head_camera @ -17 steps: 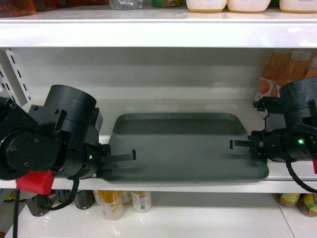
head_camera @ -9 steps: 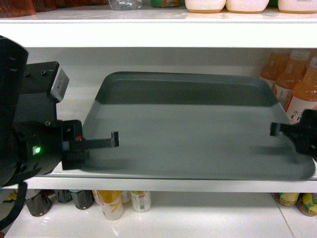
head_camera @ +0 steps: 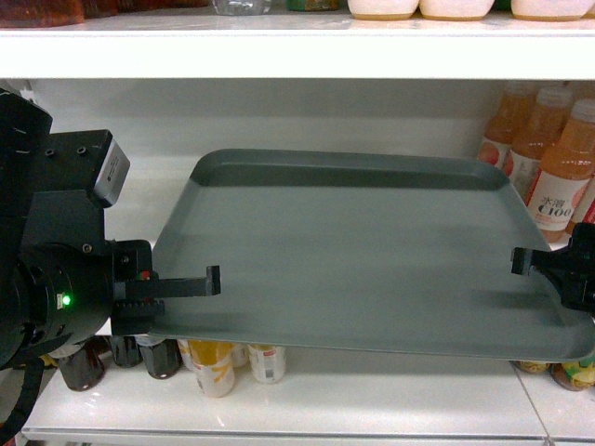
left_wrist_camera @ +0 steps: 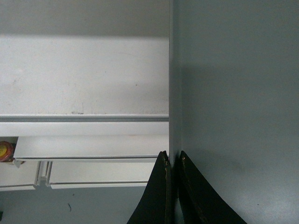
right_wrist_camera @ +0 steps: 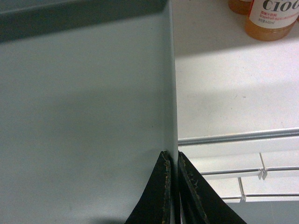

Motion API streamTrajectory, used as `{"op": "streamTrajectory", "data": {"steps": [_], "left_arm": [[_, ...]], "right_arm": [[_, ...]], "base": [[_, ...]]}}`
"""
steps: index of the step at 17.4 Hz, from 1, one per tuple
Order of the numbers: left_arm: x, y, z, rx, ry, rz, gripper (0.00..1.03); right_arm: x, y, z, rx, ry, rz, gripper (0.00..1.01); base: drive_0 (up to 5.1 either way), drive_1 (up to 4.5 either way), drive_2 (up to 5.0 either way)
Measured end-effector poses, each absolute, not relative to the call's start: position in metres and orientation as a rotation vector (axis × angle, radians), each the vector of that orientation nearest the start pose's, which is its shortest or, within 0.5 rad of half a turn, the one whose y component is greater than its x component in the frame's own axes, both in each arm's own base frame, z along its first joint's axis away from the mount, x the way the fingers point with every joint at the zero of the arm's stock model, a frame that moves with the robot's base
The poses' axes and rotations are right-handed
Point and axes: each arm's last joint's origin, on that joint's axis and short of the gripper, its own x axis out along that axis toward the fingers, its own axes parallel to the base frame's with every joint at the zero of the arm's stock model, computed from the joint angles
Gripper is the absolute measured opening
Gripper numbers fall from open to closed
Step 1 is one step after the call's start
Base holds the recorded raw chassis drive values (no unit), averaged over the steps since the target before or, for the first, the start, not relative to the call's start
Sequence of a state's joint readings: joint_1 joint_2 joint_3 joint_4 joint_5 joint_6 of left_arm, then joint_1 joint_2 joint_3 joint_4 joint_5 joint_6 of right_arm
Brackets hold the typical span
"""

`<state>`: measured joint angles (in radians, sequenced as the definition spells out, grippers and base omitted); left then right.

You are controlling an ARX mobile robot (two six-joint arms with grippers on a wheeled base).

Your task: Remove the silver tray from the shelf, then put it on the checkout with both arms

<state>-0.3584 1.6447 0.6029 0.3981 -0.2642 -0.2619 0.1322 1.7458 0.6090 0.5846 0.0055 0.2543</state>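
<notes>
Compared with a second ago, sits much closer and larger in the head view: silver tray (head_camera: pixel 363 251) drawn forward off the shelf (head_camera: pixel 297 56), front edge now overhanging the bottles on the board below, left arm housing swung further out to the side. Shows less change from half a second ago, only a slight drop and a further pull toward the camera.

Judged as the carry-out step: tray lifted and being withdrawn, checkout not in view. Calls for both arms retreating at one pace and one height, so that neither rim twists or slides out of its pinch. Calls also for a level tray, and for clearance from the orange juice bottles (head_camera: pixel 556 172) standing just beyond the right end effector, near the tray's far right corner. Risks a slip if one side leads, since each grip takes only the thin rim.

Left end effector (left_wrist_camera: pixel 172 161): fingers (left_wrist_camera: pixel 156 191) nearly together, clamped on the tray's left rim, one finger above the tray floor and one outside it. Seen in the head view (head_camera: pixel 177 283) with the upper prong lying over the tray surface.

Right end effector (right_wrist_camera: pixel 172 161): likewise pinched shut across the tray's right rim, fingers (right_wrist_camera: pixel 189 191) straddling the raised edge; in the head view (head_camera: pixel 544 265) partly cut off at the frame edge.

Tray spans between the two end effectors, held by its short sides, rear part perhaps over the shelf board, contact with it not clear.
</notes>
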Motion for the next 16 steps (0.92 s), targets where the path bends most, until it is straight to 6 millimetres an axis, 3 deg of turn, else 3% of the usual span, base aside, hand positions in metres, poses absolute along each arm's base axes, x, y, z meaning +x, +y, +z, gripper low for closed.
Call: {"op": "streamTrajectory", "data": {"steps": [16], "left_arm": [[0.2758, -0.0942, 0.1280, -0.054, 0.620, -0.002, 0.03]], "right_arm": [[0.3029, 0.0415, 0.1156, 0.209, 0.565, 0.056, 0.03]], "base": [[0.0, -4.29, 4.4]]}}
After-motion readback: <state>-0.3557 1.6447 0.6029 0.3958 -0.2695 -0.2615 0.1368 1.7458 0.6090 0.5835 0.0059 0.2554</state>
